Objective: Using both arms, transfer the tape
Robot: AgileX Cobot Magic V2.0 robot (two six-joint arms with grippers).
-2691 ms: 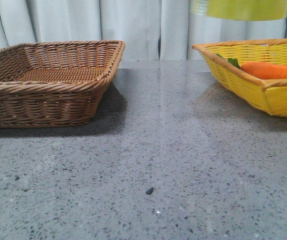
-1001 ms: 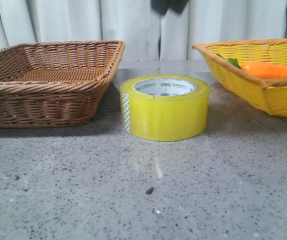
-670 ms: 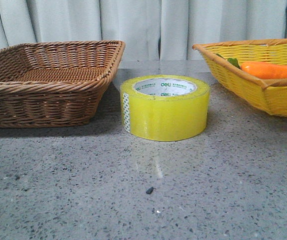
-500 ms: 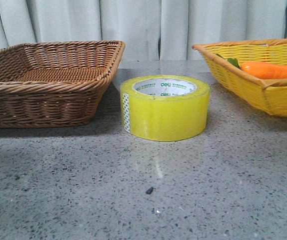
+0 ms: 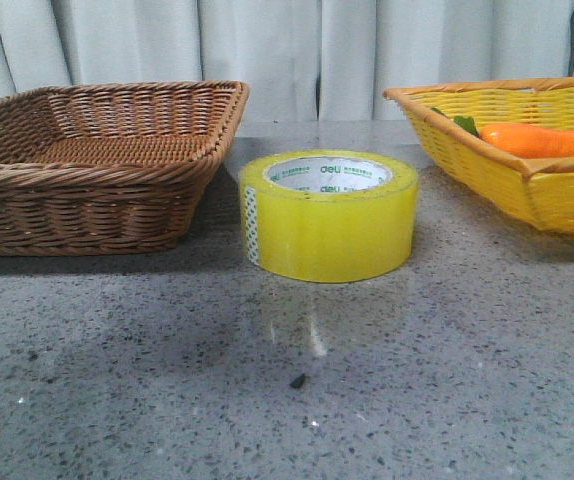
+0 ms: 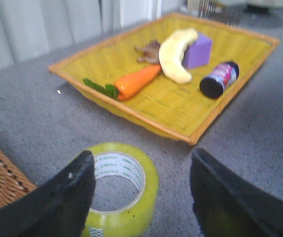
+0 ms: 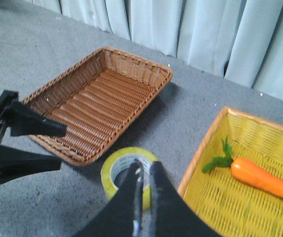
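Note:
The tape (image 5: 329,215), a wide yellow roll with a white core and green lettering, lies flat on the grey table between two baskets. No gripper shows in the front view. In the left wrist view my left gripper (image 6: 141,159) is open and empty, up and well to the side of the tape (image 6: 149,180). In the right wrist view my right gripper (image 7: 145,167) is shut and empty, high above the tape (image 7: 113,170). The left gripper (image 7: 62,147) also shows there, open, to the side of the roll.
A brown wicker basket (image 5: 87,172) stands left of the tape. A yellow basket (image 5: 467,140) stands right of it and holds an orange carrot (image 5: 542,138), a banana (image 6: 173,52), a purple block (image 6: 199,48) and a small can (image 6: 219,79). Curtains hang behind.
The tape, held high at the right 2.7 s ago, was set down between the baskets; the black gripper above it rose out of the front view. A shadow now falls before the roll.

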